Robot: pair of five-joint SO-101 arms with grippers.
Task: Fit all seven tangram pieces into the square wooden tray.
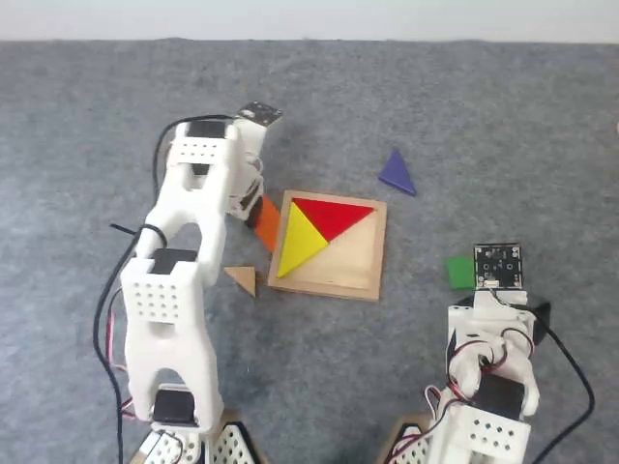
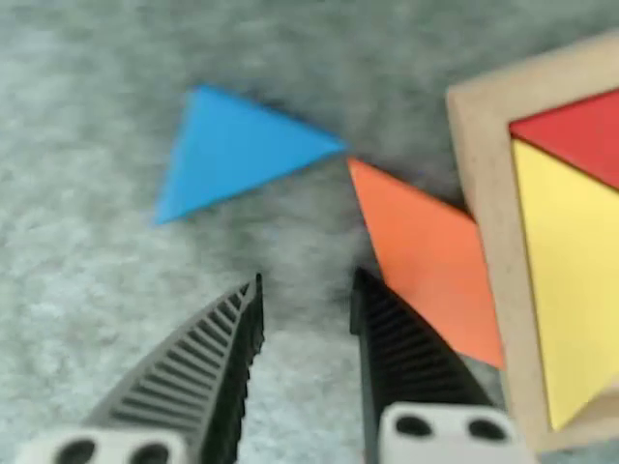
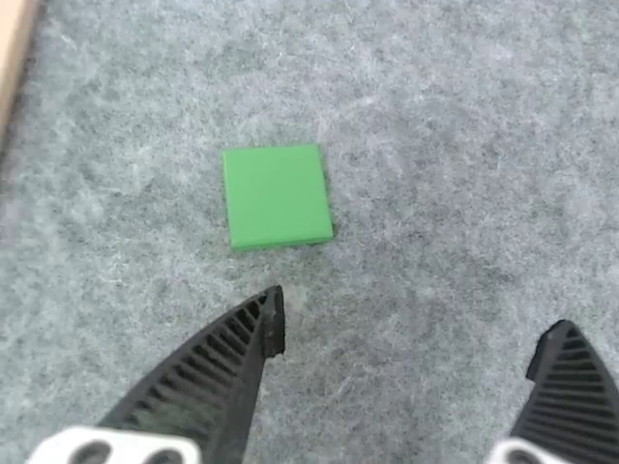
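The square wooden tray (image 1: pixel 372 280) lies mid-table and holds a red triangle (image 1: pixel 331 216) and a yellow triangle (image 1: pixel 298 242). An orange parallelogram (image 2: pixel 430 261) lies on the carpet against the tray's left edge (image 2: pixel 484 222), with a blue triangle (image 2: pixel 232 150) beyond it. My left gripper (image 2: pixel 305 285) moves part open at the carpet beside the orange piece, holding nothing. A green square (image 3: pixel 278 195) lies on the carpet right of the tray; my right gripper (image 3: pixel 416 329) hangs wide open just short of it. A purple triangle (image 1: pixel 397 172) and a tan triangle (image 1: pixel 242 278) lie loose.
Grey carpet (image 1: pixel 484 116) covers the whole table. The left arm (image 1: pixel 184 280) stretches along the tray's left side, over the blue triangle in the high view. The right arm's base (image 1: pixel 488 387) sits at the front right.
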